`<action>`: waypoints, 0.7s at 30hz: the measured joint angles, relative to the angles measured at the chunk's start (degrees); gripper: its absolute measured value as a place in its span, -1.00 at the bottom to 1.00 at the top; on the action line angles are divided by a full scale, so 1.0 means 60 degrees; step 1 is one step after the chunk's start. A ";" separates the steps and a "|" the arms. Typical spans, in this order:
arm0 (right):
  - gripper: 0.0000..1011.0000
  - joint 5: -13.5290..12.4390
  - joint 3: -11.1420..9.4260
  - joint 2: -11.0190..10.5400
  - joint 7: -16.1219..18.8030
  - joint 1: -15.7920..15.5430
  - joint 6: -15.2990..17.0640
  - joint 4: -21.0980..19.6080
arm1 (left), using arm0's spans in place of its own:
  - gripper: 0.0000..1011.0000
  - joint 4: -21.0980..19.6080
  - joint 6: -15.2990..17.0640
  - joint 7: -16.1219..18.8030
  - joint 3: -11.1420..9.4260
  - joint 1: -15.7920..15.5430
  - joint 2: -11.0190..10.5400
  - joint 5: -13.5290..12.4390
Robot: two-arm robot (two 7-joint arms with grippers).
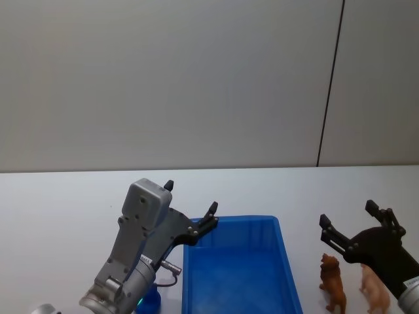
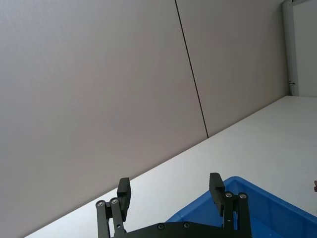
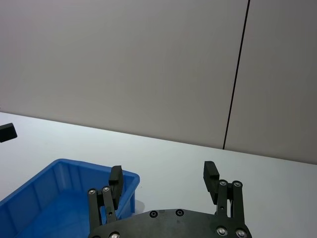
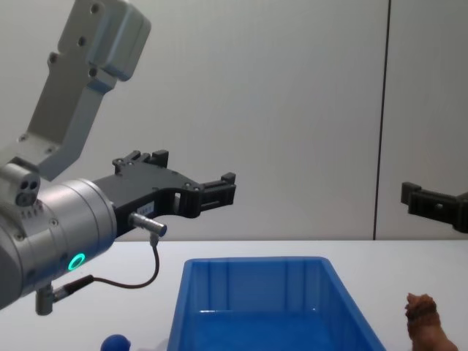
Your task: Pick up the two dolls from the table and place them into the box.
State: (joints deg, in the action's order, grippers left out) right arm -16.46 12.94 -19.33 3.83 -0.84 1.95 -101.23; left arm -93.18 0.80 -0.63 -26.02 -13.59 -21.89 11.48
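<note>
Blue plastic bin, ribbed inside, thick rim: sitting at the lower centre of the head view on the white table. The part of its floor on view is showing nothing inside.

Brown lion figure, shaggy mane: standing upright on the table at the lower right of the head view, just beside the bin's right wall and outside it. A paler tan shape is showing just to its right, partly hidden by the arm; what it is cannot be told.

Blue toy with ball top: sitting on the table at the lower left of the chest view, outside the bin's left wall, underneath the left arm.

Left gripper: hanging in the air over the bin's far left corner, fingers spread wide, carrying nothing.

Right gripper: hanging just above the lion in the frame, fingers likewise spread, carrying nothing.

Step in hand, as judged: neither doll is being held or lying in the bin, so the first pick is pending. The next move is probably calling for the right gripper to tip down and descend around the lion, closing across its narrow flanks. The left gripper would need to draw back toward the blue toy.
</note>
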 joint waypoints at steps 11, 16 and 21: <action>0.98 0.0000 0.0000 0.0000 -0.0001 0.0000 0.0000 0.0000 | 0.98 0.0000 0.0000 0.0000 -0.0001 0.0000 0.0000 0.0000; 0.98 0.0000 0.0000 0.0000 0.0000 0.0000 0.0000 0.0000 | 0.98 0.0000 0.0000 0.0001 -0.0001 0.0001 0.0000 0.0000; 0.98 0.0000 -0.0001 0.0000 0.0000 0.0000 0.0000 0.0000 | 0.98 0.0000 0.0000 0.0000 -0.0001 0.0000 0.0000 0.0000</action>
State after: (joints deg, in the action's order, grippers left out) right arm -16.46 12.94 -19.33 3.83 -0.84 1.95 -101.23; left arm -93.18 0.80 -0.62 -26.02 -13.59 -21.89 11.48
